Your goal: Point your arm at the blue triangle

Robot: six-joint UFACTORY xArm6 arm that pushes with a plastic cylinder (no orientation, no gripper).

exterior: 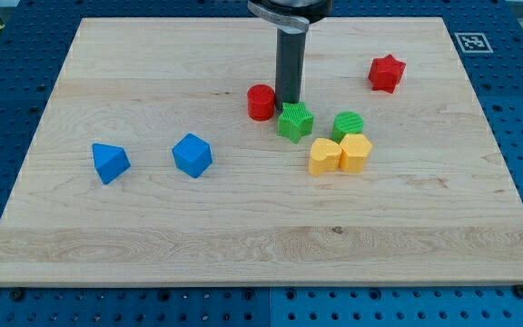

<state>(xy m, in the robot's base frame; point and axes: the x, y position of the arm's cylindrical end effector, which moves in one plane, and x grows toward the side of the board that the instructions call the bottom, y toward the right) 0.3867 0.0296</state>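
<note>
1. The blue triangle (pixel 110 162) lies near the left side of the wooden table (pixel 243 245), a little below mid-height, standing alone.
2. My tip (pixel 288 101) rests on the table well to the view's right of the blue triangle and higher in the view; the two are well apart, with a second blue block between them.
3. This arm carries no pincer: it ends in a plain dark rod, so nothing is spread, pressed together or pinching.
4. The tip sits just beside the red cylinder (pixel 261 102) on its right and just above the green star-like block (pixel 295 121); whether it touches either I cannot tell.
5. Count by colour: two blue, two red, two green, two yellow, eight blocks in all.
6. The other blue block, a cube (pixel 192 154), lies to the right of the triangle, near but apart.
7. The second red block, star-shaped (pixel 387 73), sits alone toward the upper right.
8. The green cylinder (pixel 348 124) sits right of the green star, just above the two yellow blocks.
9. The left yellow block (pixel 324 156) and the right yellow block (pixel 356 153) touch side by side.
</note>
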